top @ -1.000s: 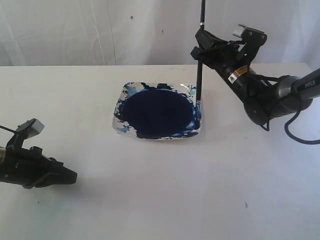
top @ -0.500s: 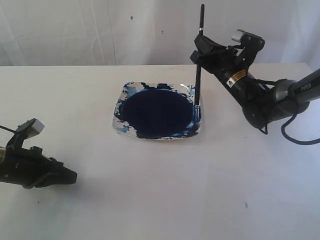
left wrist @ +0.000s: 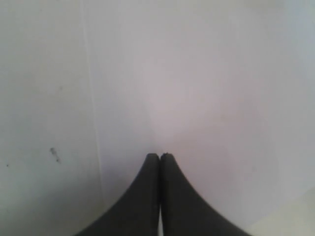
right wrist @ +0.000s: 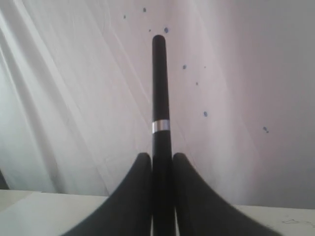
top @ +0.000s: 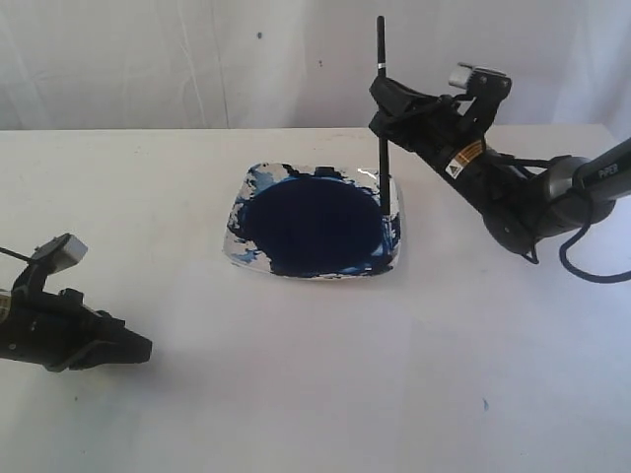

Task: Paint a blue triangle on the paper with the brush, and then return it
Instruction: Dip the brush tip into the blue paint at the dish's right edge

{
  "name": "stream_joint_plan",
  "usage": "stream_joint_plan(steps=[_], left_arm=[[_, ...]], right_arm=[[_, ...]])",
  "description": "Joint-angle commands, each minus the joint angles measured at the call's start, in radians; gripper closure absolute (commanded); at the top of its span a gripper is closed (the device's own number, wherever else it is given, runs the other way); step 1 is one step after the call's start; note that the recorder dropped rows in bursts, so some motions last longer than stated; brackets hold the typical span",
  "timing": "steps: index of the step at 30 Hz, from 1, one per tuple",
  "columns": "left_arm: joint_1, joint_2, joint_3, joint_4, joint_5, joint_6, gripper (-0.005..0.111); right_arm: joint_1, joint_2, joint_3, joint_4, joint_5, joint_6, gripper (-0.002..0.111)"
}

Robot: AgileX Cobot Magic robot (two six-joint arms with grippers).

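Exterior view: a white table (top: 444, 374) holds a square clear paint dish (top: 246, 212) near its middle, filled with a dark-blue pool of paint (top: 311, 222). The right gripper (top: 383, 106), reaching in from the far right, is clamped on the brush (top: 382, 163), which stands almost upright with its tip down at the dish's right edge, in or just touching the paint. The left gripper (top: 138, 348) lies low at the near left, well apart from the dish, its jaws pressed together on nothing. No blue triangle shows anywhere, and the paper cannot be told from the tabletop here. The task looks to be at its start: the brush seems to be taking up paint, with the triangle and the brush's return both left to do. Left wrist view: the left gripper (left wrist: 160, 156) has its fingertips meeting, and beneath it a brighter white sheet, probably the paper (left wrist: 206, 88), lies unmarked, its straight edge showing against the greyer tabletop (left wrist: 44, 98). Only this view shows that edge. Right wrist view: the right gripper (right wrist: 161, 157) squeezes the black handle of the brush (right wrist: 159, 83), a silver band (right wrist: 161, 126) just above the jaws, against a blue-flecked white backdrop cloth (right wrist: 74, 98). It confirms the grip closely but hides the tip, the dish and the paper.
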Motion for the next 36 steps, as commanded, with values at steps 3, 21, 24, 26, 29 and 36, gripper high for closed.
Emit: stream_joint_plan(steps=[3,21,24,26,29,36], left_arm=[[-0.001,-0.004,0.009,-0.001,0.004,0.007,0.107],[-0.001,-0.004,0.009,-0.001,0.004,0.007,0.107],[-0.001,-0.004,0.009,-0.001,0.004,0.007,0.107],[-0.001,-0.004,0.009,-0.001,0.004,0.007,0.107],[-0.001,-0.004,0.009,-0.001,0.004,0.007,0.107],[-0.001,-0.004,0.009,-0.001,0.004,0.007,0.107]], right_arm=[[-0.033,-0.003,0.006,-0.094,0.001,-0.008,0.108],[-0.034,-0.003,-0.009,-0.091,0.001,0.045,0.108],[-0.034,-0.003,-0.024,-0.091,0.001,0.069,0.108],[-0.034,-0.003,-0.036,-0.093,0.001,0.088,0.108],[-0.034,-0.003,-0.044,-0.093,0.001,0.09,0.108],[-0.034,-0.003,-0.046,-0.09,0.001,0.09,0.108]])
